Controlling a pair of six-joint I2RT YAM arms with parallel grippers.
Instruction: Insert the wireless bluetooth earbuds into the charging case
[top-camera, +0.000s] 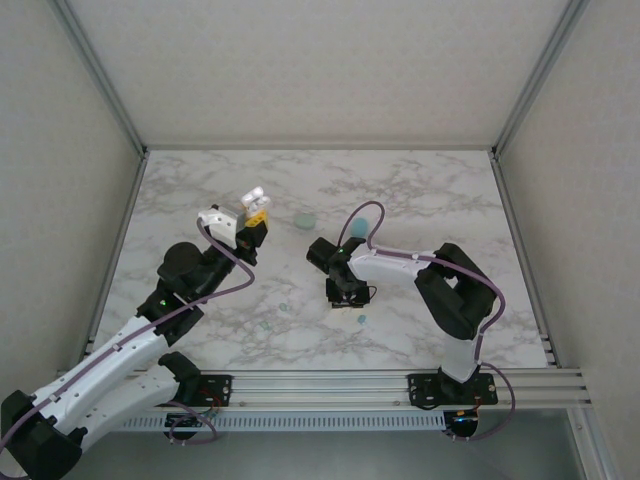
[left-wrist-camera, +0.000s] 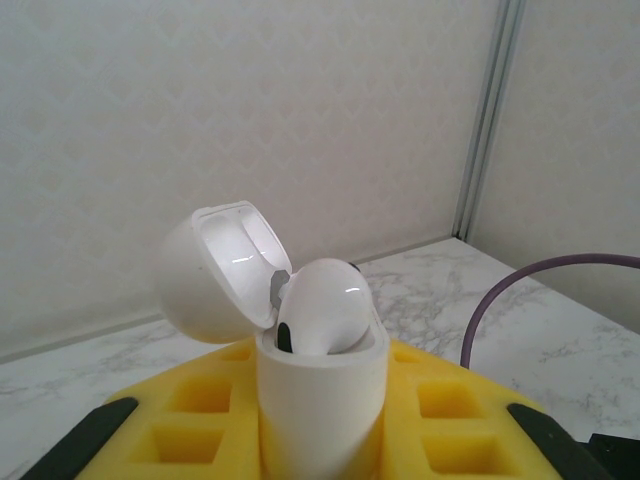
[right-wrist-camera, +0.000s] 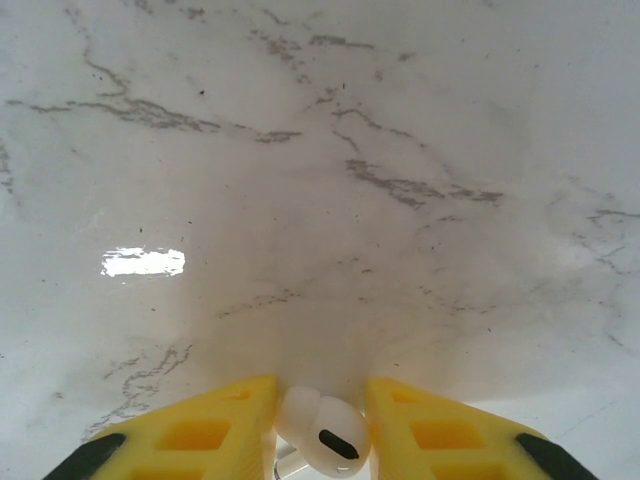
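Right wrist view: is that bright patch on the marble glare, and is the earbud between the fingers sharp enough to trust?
Right wrist view: yes, glare on the table; the earbud is fairly sharp, the marble beyond it hazy. Left wrist view: the charging case is in focus, with small highlights inside its lid.

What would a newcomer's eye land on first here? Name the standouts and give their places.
First, the open white charging case clamped upright in the left gripper, raised over the marble table left of centre, its lid flipped back and one white earbud seated inside. Next, the right gripper near the table's middle, pointing down and pinching a second white earbud between its yellow fingers.
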